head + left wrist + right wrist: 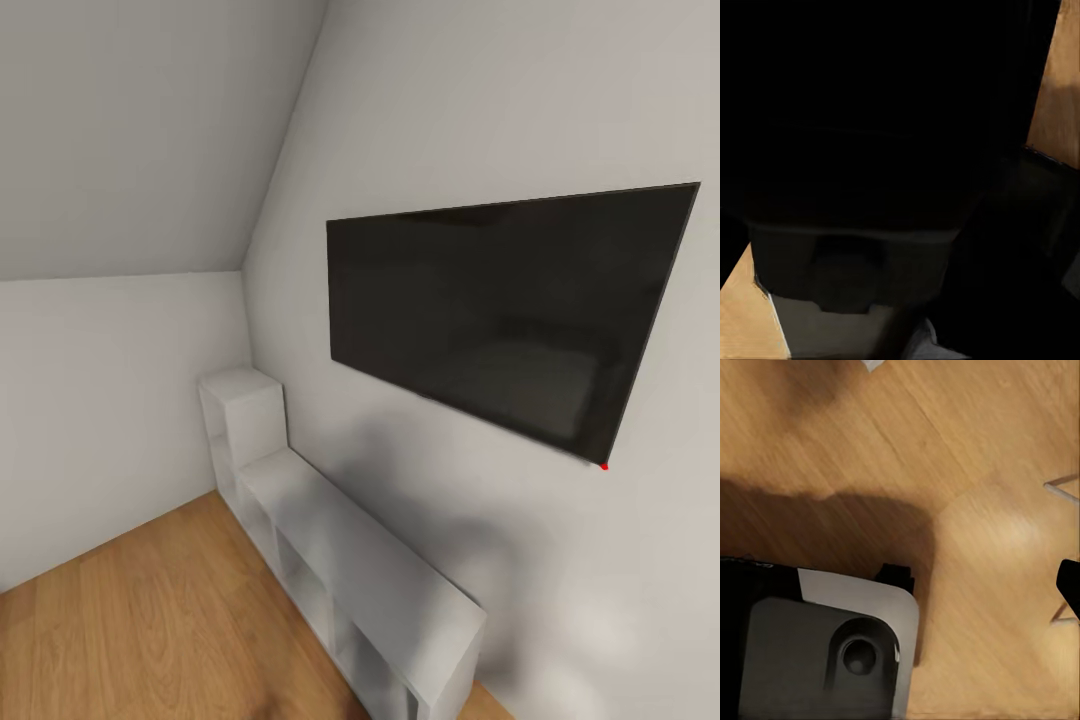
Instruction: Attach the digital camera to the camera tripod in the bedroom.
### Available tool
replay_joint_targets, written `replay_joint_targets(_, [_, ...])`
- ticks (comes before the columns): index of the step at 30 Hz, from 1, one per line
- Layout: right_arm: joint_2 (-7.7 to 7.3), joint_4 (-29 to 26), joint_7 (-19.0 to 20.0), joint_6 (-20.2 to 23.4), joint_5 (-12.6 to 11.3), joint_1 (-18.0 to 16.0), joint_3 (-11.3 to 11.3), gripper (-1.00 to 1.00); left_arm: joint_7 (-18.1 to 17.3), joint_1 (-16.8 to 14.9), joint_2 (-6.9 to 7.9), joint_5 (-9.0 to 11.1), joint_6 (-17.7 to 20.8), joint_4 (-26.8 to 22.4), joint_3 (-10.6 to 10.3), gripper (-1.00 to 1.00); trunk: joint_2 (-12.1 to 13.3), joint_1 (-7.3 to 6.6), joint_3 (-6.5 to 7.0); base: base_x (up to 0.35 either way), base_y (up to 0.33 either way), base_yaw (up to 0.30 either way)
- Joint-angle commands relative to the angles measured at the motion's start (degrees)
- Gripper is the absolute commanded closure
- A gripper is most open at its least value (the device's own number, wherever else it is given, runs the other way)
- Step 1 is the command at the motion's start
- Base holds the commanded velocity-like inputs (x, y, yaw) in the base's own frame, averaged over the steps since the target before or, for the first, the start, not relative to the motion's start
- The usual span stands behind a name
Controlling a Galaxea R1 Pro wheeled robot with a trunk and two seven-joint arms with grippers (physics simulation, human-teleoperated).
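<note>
Shelving cropped, perhaps mid-unit.

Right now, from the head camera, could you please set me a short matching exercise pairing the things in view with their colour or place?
Things:
1. wall screen
2. cube shelving
3. plank floor

Descriptions:
A. light wood, low in the view
B. black, mounted on the white wall
C. white, standing on the floor against the wall

Pairs: 1-B, 2-C, 3-A

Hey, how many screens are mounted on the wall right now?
1. A dark flat screen hangs on the right-hand wall, above the low white shelf unit. Walls beyond the head view could hold more.
</note>
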Motion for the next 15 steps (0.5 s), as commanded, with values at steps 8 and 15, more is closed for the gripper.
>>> replay_joint_targets(8, [-0.28,0.18,-0.23,-1.03,0.43,2.87,-0.49,-1.0,-0.03,3.26,-0.08,1.17,-11.13,0.09,-0.63,1.0,-0.05,0.01,-0.06,0.0,0.0,0.0])
replay_joint_targets(15, [-0.18,0.26,-0.2,-2.75,-0.08,5.97,-0.71,-1.0,0.05,3.47,-0.02,4.43,-11.78,0.15,-0.63,1.0,-0.05,0.01,-0.06,0.0,0.0,0.0])
